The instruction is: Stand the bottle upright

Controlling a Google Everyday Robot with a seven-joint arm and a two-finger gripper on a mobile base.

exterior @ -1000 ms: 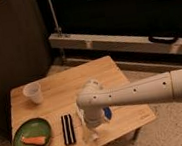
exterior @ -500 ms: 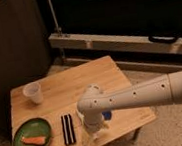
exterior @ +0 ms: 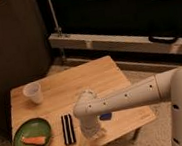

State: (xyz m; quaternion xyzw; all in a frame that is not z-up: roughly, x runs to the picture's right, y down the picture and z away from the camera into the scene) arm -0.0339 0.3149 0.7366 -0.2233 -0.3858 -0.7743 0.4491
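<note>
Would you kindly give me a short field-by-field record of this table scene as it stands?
surface: light wooden table
gripper: two-finger gripper, low at the front edge, right of the black striped bar
bottle: slim white bottle between the gripper's open fingers
back left: translucent plastic cup
front left: round green plate holding an orange piece
beside arm: small blue block

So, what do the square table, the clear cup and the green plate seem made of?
The square table looks like light wood with a matte finish: plank lines show. The translucent cup seems to be thin plastic, since its pale wall looks see-through. The round green plate looks smooth, perhaps plastic or glazed ceramic. The gripper is low at the table's front edge, right of the black striped bar.
</note>
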